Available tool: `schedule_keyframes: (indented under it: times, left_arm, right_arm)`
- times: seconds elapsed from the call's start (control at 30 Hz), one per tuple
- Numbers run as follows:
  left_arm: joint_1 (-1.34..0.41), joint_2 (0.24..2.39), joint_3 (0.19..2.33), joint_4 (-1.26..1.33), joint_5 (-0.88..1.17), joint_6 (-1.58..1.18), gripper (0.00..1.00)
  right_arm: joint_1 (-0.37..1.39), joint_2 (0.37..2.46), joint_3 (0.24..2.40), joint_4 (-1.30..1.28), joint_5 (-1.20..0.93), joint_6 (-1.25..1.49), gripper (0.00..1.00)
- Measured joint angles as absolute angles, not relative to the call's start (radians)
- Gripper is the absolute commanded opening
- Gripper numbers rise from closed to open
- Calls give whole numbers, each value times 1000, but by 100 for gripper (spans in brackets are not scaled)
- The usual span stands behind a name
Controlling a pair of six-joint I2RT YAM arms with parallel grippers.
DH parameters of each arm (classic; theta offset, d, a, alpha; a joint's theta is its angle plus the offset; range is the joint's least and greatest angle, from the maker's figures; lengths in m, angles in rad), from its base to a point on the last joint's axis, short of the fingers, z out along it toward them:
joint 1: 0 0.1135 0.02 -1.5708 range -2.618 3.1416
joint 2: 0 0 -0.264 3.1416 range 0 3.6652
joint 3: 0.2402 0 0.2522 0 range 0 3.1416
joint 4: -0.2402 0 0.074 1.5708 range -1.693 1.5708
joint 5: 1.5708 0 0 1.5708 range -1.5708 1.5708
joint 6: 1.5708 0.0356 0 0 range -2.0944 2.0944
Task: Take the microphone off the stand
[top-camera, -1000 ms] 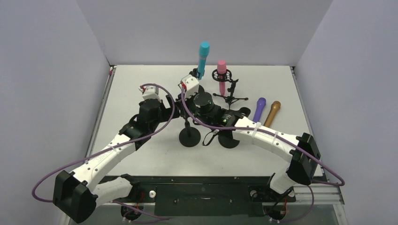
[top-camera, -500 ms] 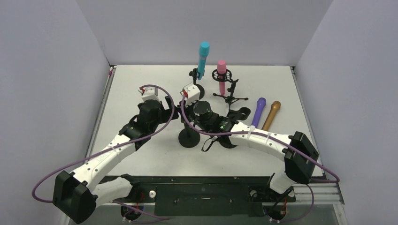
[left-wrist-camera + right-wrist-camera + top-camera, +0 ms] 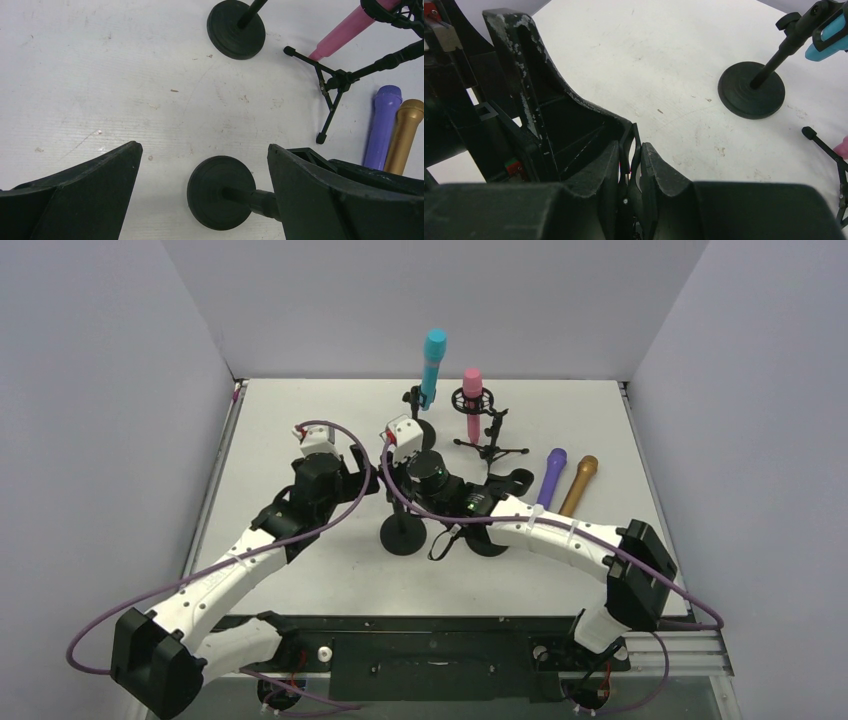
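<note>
Reaching in from the near corners, left arm (image 3: 250,550) and right arm (image 3: 560,530) bend toward mid-table, wrists close together over the white, scuffed table (image 3: 300,410). Left gripper (image 3: 202,150) points slightly downward, nearer level, with its jaws spread wide and nothing held. A black stand (image 3: 221,192) with a flat disc base sits on the table between them, its pole running under one finger. Right gripper (image 3: 633,146) has its jaws pressed together; a thin black edge shows in the slit, cannot tell what it is. Teal microphone (image 3: 433,365) sits clipped in a second disc-base stand (image 3: 751,90) at the back. Pink microphone (image 3: 472,390), a smooth cylinder, sits in a black ring mount on a thin-legged tripod (image 3: 332,82) just right of it. Purple microphone (image 3: 552,472) and gold microphone (image 3: 580,482) lie side by side on the table, right of the tripod. Only the top view shows the whole teal head. Left wrist view shows table scratches and tripod feet. Right wrist view shows worn, chipped black plastic close on its left.
</note>
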State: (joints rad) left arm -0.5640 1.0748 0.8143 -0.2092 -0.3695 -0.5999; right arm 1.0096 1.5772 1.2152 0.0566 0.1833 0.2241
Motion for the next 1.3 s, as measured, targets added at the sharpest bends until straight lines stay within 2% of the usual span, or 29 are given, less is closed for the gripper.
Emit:
schedule_keyframes:
  times: [0.13,0.33,0.5,0.7,0.83,1.07,1.13,1.3]
  left_arm:
    - [-564,1073,821,-214,-362,-590,96]
    - [-564,1058,824,-241,-366,-578,96]
    - [-554,1047,837,-272,-381,-566,96]
    - [-512,1024,860,-289,-369,-561,96]
    - [-462,1009,865,-299,-351,-555,96]
    - [-395,976,865,-313,-314,-544,96]
    - [-382,971,865,-313,-302,-542,96]
    - [-368,969,865,-315,-280,-541,96]
  right_arm:
    - [1009,1584,1266,-39,183,239,31]
    - [1008,1632,1384,-230,182,263,48]
    - [1007,1695,1537,-395,188,273,52]
    - [1010,1744,1754,-553,189,283,53]
    - [1016,1768,1855,-658,201,290,52]
    - [1034,1825,1869,-812,206,292,46]
    - [1038,1853,1879,-843,206,290,40]
    - [1040,1879,1910,-869,231,276,10]
